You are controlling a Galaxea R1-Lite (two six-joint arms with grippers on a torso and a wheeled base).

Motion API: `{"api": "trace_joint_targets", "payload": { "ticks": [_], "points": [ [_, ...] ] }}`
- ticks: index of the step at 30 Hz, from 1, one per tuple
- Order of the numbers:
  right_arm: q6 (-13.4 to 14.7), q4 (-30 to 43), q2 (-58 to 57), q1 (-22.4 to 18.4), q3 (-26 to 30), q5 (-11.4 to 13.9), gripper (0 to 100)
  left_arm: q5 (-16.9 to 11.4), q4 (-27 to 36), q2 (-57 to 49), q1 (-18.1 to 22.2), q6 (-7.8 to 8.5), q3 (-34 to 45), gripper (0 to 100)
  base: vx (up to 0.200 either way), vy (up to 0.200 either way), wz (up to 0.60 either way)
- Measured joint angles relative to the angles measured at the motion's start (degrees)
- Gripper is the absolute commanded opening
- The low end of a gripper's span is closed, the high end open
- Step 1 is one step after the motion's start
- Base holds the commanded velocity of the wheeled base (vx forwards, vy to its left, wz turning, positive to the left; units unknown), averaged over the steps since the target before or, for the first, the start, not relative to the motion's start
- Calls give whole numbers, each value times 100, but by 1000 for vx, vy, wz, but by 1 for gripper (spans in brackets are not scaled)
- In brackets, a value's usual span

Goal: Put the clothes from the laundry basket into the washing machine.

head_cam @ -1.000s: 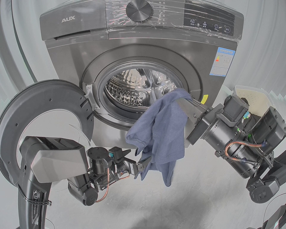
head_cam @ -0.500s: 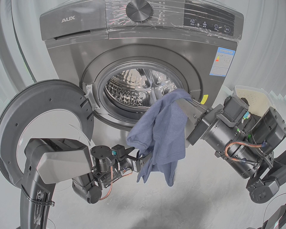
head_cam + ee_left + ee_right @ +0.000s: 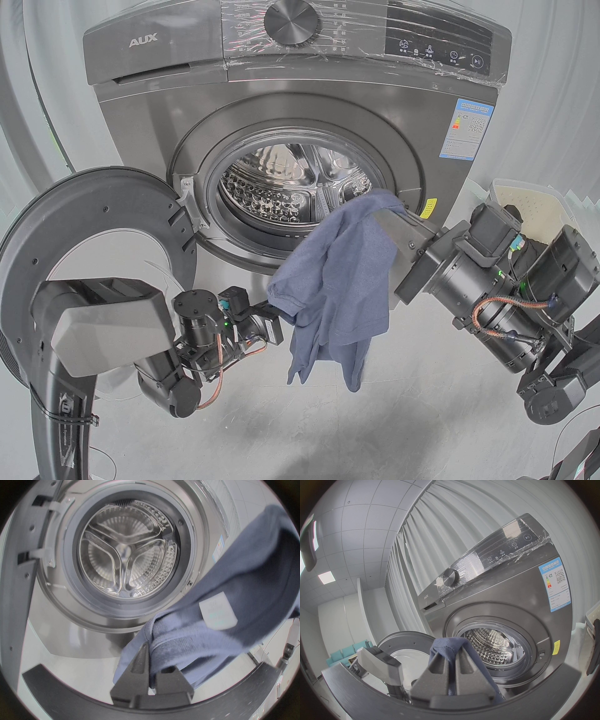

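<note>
Blue shirt (image 3: 337,275) hangs between 2 grippers at the mouth of the washing machine (image 3: 156,119).
The right gripper (image 3: 452,661) is clamped on the shirt's top fold at the lower right rim of the drum (image 3: 287,175), probably to hold it up for the left one. The left gripper (image 3: 150,655), low beside the open door (image 3: 94,206), pinches the collar, likely to gather the trailing cloth. The right arm slants up from beside the laundry basket (image 3: 537,206), and the left wrist points at the drum.
</note>
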Motion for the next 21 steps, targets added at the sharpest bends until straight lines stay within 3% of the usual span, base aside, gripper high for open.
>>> {"api": "trace_joint_targets", "payload": {
  "ticks": [13, 21],
  "points": [
    [10, 41, 149, -712, 407, 35, 0, -115, 10, -2153, 78, 24, 1883, 0, 0, 0, 0],
    [33, -11, 523, -1090, 747, 85, 0, -189, 21, -3206, 183, 79, 1996, 0, 0, 0, 0]
  ]
}}
